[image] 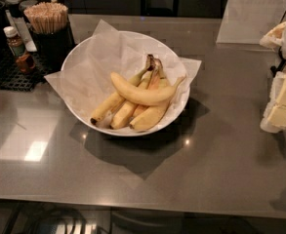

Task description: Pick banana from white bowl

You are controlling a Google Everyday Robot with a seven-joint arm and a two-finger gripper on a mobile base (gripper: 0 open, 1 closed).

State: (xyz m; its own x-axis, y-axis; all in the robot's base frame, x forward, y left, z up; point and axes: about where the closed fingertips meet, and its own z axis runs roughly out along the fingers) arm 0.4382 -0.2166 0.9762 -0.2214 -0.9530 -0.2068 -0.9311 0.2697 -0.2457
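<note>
The white bowl (pixel 79 57) stands on the grey counter left of centre, lined with crinkled white paper. The single plump yellow banana (pixel 142 93) lies across the top of a bunch of slimmer bananas (pixel 128 112) joined at a dark stem (pixel 151 61). My gripper (pixel 283 101) is at the far right edge of the view, above the counter and well to the right of the bowl, apart from the bananas. It holds nothing that I can see.
A dark cup of wooden sticks (pixel 47 18) stands behind the bowl on the left, next to a small sauce bottle (pixel 14 42) on a black mat (pixel 8 74). A white paper bag (pixel 252 13) stands at the back right. The counter's front edge (pixel 142 204) runs along the bottom.
</note>
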